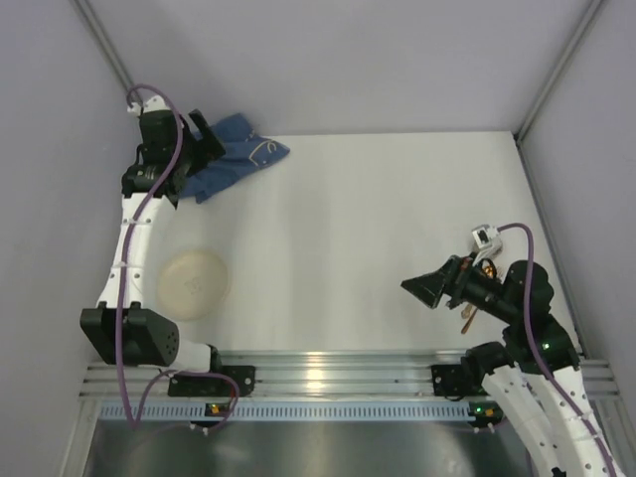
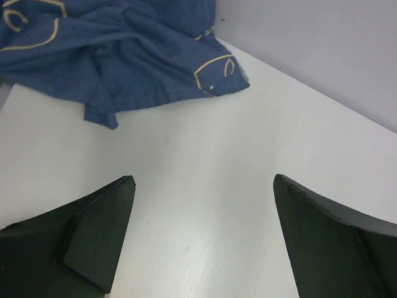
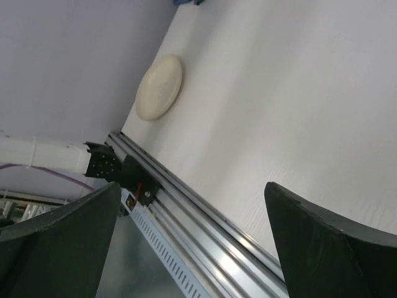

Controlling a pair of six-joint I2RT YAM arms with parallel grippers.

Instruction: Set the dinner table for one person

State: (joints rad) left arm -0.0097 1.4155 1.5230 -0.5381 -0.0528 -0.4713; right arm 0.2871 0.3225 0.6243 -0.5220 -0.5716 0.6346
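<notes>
The white dinner table [image 1: 378,209] carries a crumpled blue cloth mat [image 1: 243,159] at the far left and a round cream plate [image 1: 192,283] at the near left. My left gripper [image 1: 211,139] is open and empty at the near edge of the mat; in the left wrist view [image 2: 205,180] its fingers hang over bare tabletop [image 2: 248,143], with the mat [image 2: 118,56] just ahead. My right gripper [image 1: 424,288] is open and empty above the table's near right part. In the right wrist view [image 3: 192,186] it faces the plate [image 3: 159,87] far off.
Copper-coloured utensil handles [image 1: 468,318] lie at the near right, mostly hidden under my right arm. Silver rails [image 1: 328,373] edge the table's near side and show in the right wrist view [image 3: 205,217]. Grey walls close in the left, right and far sides.
</notes>
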